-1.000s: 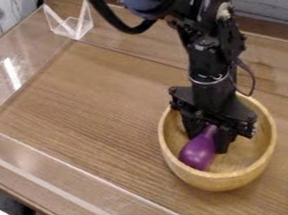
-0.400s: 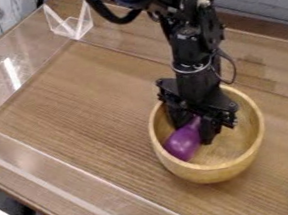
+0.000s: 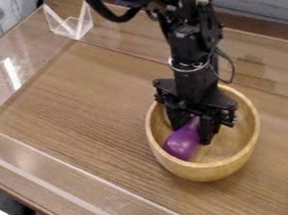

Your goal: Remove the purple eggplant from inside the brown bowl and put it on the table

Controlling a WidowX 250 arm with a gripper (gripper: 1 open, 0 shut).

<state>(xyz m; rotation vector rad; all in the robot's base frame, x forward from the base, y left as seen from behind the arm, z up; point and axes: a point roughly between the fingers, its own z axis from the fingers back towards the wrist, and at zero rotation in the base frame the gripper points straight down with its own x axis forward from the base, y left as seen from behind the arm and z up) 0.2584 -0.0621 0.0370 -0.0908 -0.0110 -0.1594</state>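
eggplant (image 3: 183,142): inside the bowl (image 3: 242,152), at about 9 o'clock of its hollow, near the left inner wall, above the bowl floor as far as I can tell.
gripper (image 3: 195,131): points straight down into the bowl, jaws part open and closed around the eggplant's upper end; looks like a hold, contact partly hidden by the fingers.
key relation: eggplant hangs toward 7 o'clock from the fingertips, long axis tilted, fat end low-left, stem end up between the jaws, stem itself not visible.
table (image 3: 78,99): bare wood lies from 9 to 12 o'clock of the bowl; judged the likely drop zone, so lift must clear the rim first.
change vs a second ago: arm and eggplant shifted toward 10 o'clock in the picture; bowl also slid a little left with them; jaw width looks the same.
risk: bowl may drag along if eggplant catches the left rim.
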